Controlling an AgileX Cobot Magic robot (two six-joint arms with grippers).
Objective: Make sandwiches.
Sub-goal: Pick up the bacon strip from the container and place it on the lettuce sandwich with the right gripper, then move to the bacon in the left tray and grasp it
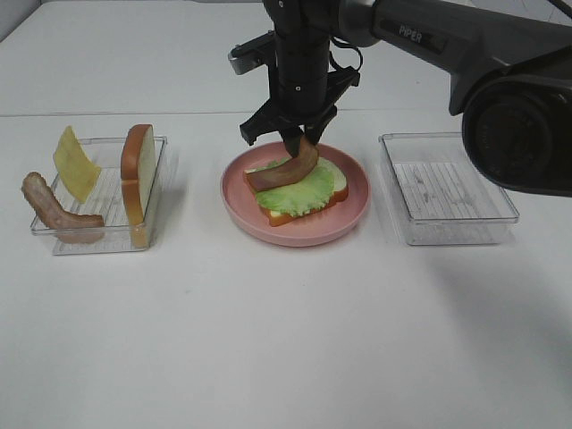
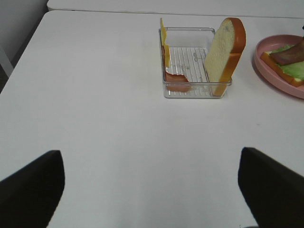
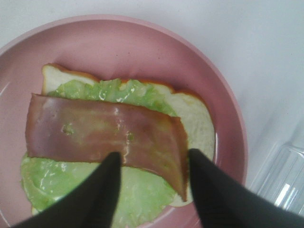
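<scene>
The sandwich stack on the round pink plate is one bread slice under a green lettuce leaf. My right gripper is right above it, opening around one end of a brown bacon strip; the other end rests on the lettuce. The right wrist view shows the bacon across the lettuce and bread, its near end between my fingertips. My left gripper is open and empty over bare table.
A clear tray at the left holds a yellow cheese slice, a second bacon strip and an upright bread slice. A second clear tray stands at the right with nothing in it.
</scene>
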